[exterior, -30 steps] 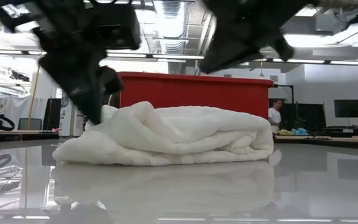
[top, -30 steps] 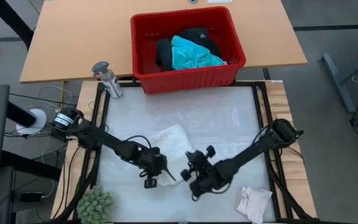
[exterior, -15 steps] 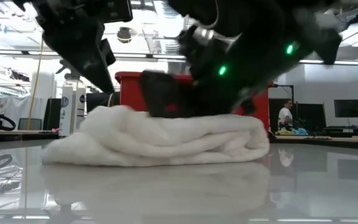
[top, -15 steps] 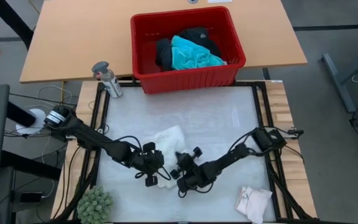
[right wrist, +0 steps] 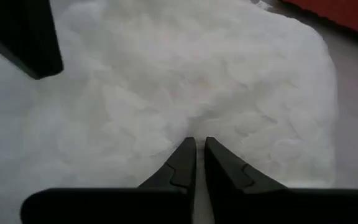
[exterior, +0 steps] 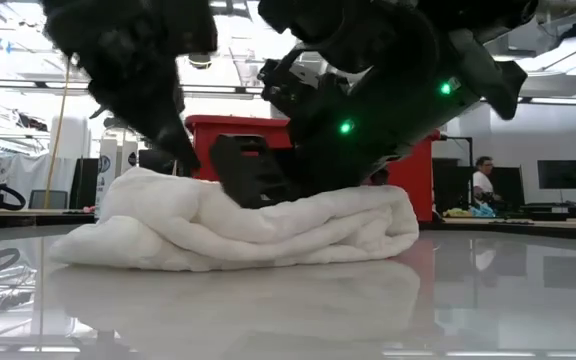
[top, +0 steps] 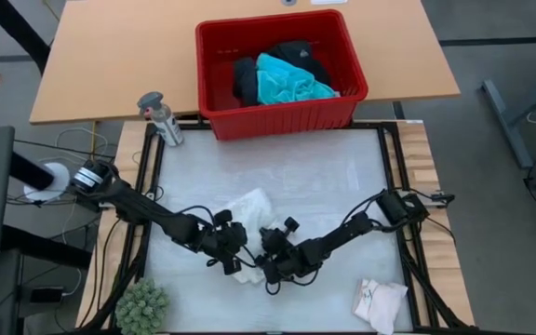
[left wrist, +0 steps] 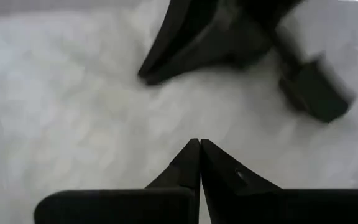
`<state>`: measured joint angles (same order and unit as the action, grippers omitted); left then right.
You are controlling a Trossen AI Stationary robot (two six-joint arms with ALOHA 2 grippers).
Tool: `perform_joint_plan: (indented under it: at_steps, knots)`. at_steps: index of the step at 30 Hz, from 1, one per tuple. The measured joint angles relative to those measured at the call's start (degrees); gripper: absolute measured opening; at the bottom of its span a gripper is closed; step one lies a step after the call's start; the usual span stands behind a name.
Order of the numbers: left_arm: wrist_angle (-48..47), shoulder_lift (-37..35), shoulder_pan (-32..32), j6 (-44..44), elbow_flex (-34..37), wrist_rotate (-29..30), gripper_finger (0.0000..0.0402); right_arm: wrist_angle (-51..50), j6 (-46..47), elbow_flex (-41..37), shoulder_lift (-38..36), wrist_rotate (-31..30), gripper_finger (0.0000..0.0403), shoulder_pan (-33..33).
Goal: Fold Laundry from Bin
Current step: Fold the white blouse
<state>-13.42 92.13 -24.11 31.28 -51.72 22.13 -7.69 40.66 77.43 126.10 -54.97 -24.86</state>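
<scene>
The left gripper [top: 234,267] is held just above the near left edge of the white lacy top [top: 252,210], its two fingers [left wrist: 191,163] closed tip to tip over the cloth, with no fabric seen between them. Just beside it, the right gripper [top: 266,268] meets the same bunched garment from the other side, with its fingers [right wrist: 184,163] only a narrow slit apart and their tips buried in the soft folds, so a pinch of cloth there is likely but not clearly seen. The top lies crumpled in a low heap on the pale work surface [top: 342,177], in its near middle, and in the low view it spreads as a rumpled mound [exterior: 238,228] under both dark arms. Behind it, on the wooden table [top: 110,56], stands the red bin [top: 282,116], holding a turquoise shirt [top: 287,82] flanked by black clothing [top: 245,79]. A small pale pink-white piece [top: 380,302] lies apart at the near right corner, a spray bottle [top: 161,116] stands left of the bin, and a green spiky ball [top: 142,307] sits at the near left corner
</scene>
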Motion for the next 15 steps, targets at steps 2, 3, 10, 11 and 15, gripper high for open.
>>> perform_joint_plan:
  at_steps: [2,3,10,11,15]
  knots:
    - [3.7,0.1,0.1,1.9,2.9,-0.1,0.0000,-1.9,-2.8,-0.3,-3.0,-1.7,0.0063,-0.6]
    - [4.6,0.1,0.1,2.9,4.6,-0.2,0.0000,-2.0,-3.8,-0.3,-4.8,-2.0,0.0063,-0.8]
    - [18.7,0.1,1.1,8.4,14.3,-1.8,0.0000,-9.4,-4.9,-0.3,-17.2,4.0,0.0063,-1.3]
    - [19.8,0.1,1.3,9.5,15.2,-2.3,0.0000,-11.1,-2.7,-0.3,-19.5,6.3,0.0063,-1.7]
    - [26.2,0.1,1.4,12.7,17.7,-2.6,0.0000,-22.5,5.1,0.3,-29.5,18.7,0.0063,-4.5]
